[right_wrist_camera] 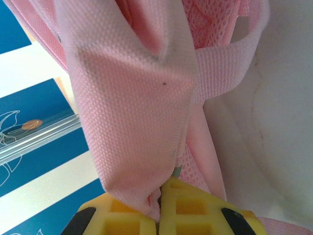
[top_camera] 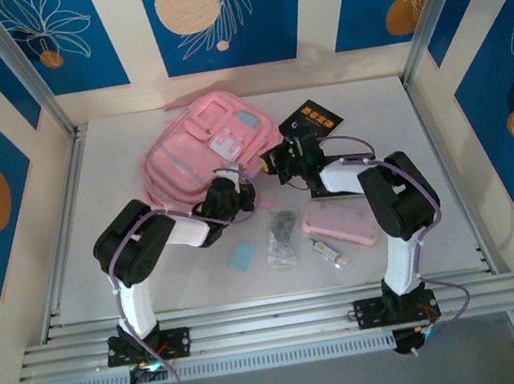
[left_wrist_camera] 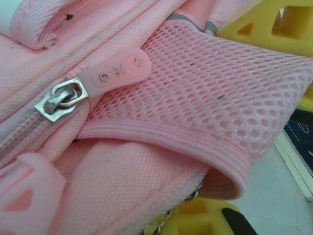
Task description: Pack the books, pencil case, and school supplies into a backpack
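Note:
The pink backpack (top_camera: 208, 146) lies at the back middle of the table. My left gripper (top_camera: 238, 194) is at its near edge, shut on the backpack's fabric beside the zipper pull (left_wrist_camera: 117, 72) and mesh pocket (left_wrist_camera: 220, 98); one yellow finger (left_wrist_camera: 205, 216) shows under the cloth. My right gripper (top_camera: 281, 160) is at the backpack's right side, its yellow fingers (right_wrist_camera: 195, 210) shut on a fold of pink fabric (right_wrist_camera: 127, 107). A black book (top_camera: 312, 120) lies right of the backpack. Nearer lie the pencil case (top_camera: 341, 223), a clear bag (top_camera: 283, 236), a light blue pad (top_camera: 244, 255) and a small tube (top_camera: 327, 252).
The table (top_camera: 134, 265) is walled by blue-and-cream panels, with metal posts (top_camera: 23, 71) at the back corners. A metal rail (top_camera: 274, 322) runs along the near edge by the arm bases. A pink strap (right_wrist_camera: 225, 63) crosses the right wrist view.

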{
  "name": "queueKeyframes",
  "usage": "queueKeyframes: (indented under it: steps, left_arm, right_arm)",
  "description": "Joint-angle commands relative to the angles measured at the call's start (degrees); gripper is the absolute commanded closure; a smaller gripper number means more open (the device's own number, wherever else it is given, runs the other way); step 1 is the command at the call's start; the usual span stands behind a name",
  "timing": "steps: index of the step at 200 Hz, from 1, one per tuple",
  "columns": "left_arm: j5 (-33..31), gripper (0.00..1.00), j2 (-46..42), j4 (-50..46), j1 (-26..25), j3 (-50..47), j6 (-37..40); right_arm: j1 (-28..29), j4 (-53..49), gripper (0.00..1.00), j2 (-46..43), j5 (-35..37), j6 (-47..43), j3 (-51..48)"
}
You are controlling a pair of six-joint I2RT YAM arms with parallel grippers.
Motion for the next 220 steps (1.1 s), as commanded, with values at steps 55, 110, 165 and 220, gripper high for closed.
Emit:
queueKeyframes:
  steps: [55, 110, 165, 220]
  left_arm:
    - [5.76, 1.00, -17.07, -35.46, 2.17, -2.32, -3.67]
    - [7.13, 1.00, -26.57, -57.73, 5.35, -2.67, -0.12]
    - [20.15, 1.00, -30.05, -67.62, 7.09, 3.10, 0.18]
    - [25.43, 1.00, -27.90, -57.16, 3.21, 9.17, -8.21]
  right_arm:
    - [-5.55, -12.40, 1.00, -1.03, -7.64, -18.57, 8.63]
    - [-7.20, -17.68, 1.00, 1.94, -7.46, -24.95, 14.50]
    - [-6.88, -22.76, 1.00, 7.61, -11.14, -32.55, 23.52]
    - [-4.51, -25.02, 0.26, -3.49, -12.66, -34.06, 11.91]
